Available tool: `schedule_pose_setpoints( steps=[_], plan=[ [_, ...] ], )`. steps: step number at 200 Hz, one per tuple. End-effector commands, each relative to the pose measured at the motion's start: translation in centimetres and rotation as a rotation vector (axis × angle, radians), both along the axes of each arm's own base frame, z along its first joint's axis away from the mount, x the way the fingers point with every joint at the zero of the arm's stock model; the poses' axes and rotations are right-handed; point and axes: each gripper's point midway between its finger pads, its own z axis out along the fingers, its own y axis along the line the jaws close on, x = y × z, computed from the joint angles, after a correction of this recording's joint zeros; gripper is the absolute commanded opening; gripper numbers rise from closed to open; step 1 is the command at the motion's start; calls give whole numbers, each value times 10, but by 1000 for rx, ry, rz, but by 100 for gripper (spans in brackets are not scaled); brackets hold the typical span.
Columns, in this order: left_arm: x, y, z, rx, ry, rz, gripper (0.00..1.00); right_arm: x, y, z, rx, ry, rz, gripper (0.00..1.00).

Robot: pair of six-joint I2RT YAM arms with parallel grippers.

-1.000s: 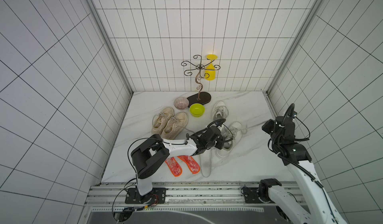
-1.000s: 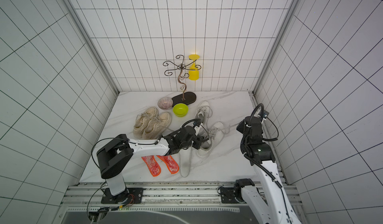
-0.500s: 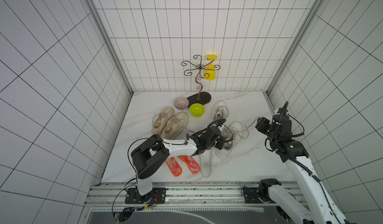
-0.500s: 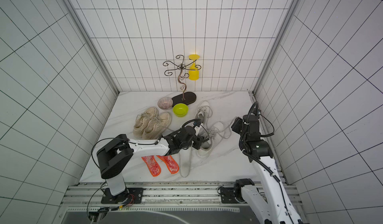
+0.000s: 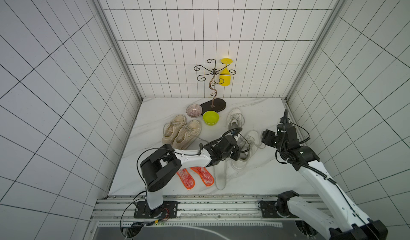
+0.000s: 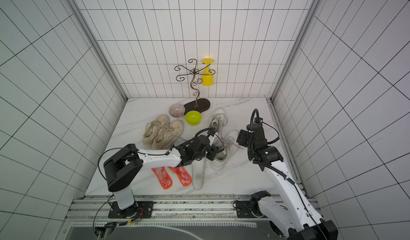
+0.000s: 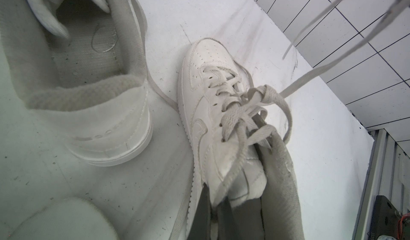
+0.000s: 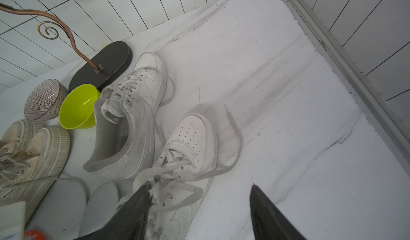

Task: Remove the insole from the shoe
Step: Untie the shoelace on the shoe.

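Table: a white marble top [image 5: 261, 179] carries everything listed here.
Left arm: it [image 5: 190, 159] stretches low across the table towards the white sneakers.
Right arm: it [image 5: 315, 172] comes in from the right, with its wrist raised near the sneakers.
Stand: a curled metal stand [image 5: 213, 104] is at the back wall, with a yellow glass [image 5: 225, 77] hanging on it.
Beige sneakers: the pair [image 5: 182, 132] sits side by side, left of the left arm's wrist.
Near white sneaker: it [image 5: 249, 142] lies between the two grippers with its laces loose.
Far white sneaker: it [image 5: 235, 119] is just behind the near one.
White insole: it [image 5: 220, 174] lies flat on the table by the near sneaker's heel. Its far end is hidden under the left wrist, and it is apart from both grippers' fingers.
Orange insoles: two [image 5: 186, 179] lie just left of the white one.
Left gripper: it [image 5: 239, 154] is clenched on the near white sneaker's side collar rim, beside the tongue.
Right gripper: it [image 5: 264, 137] is spread wide and grasps nothing, hovering by that sneaker's toe and laces.
Shoe interior: whether an insole remains inside cannot be told.
Bowls: a green bowl [image 5: 210, 117] and a striped bowl [image 5: 194, 110] stand near the stand's base.
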Motion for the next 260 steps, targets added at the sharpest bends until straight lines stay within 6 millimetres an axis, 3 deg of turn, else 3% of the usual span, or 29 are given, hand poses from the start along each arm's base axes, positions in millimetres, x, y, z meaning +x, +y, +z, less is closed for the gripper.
schedule_pose_setpoints(
  steps=[1,32,59,102,113,125,154,169,189,217,260],
  plan=[
    [1,-10,19,-44,-42,-13,0,-11,8,-46,-33,165,38,68],
    [1,-8,20,-44,-45,-9,0,-29,-45,-79,-109,247,-229,80],
    [3,-5,23,-43,-53,7,0,-23,-77,-55,15,139,-356,81],
    [17,21,29,-35,-81,129,0,-22,-114,-19,-23,65,-472,83],
    [17,20,29,-47,-71,115,0,-11,-100,-3,26,1,-380,81],
    [14,14,29,-58,-65,84,0,0,-70,3,88,-22,-229,77],
    [5,1,29,-66,-68,33,0,5,-6,-23,12,126,-17,76],
    [4,0,30,-66,-74,31,0,2,15,-37,33,164,59,75],
    [4,1,32,-63,-81,33,0,-3,31,-48,45,181,116,74],
    [3,0,31,-62,-80,28,0,-3,53,-44,46,161,204,72],
    [-2,-5,33,-63,-85,12,0,4,58,-42,24,140,203,69]
  ],
)
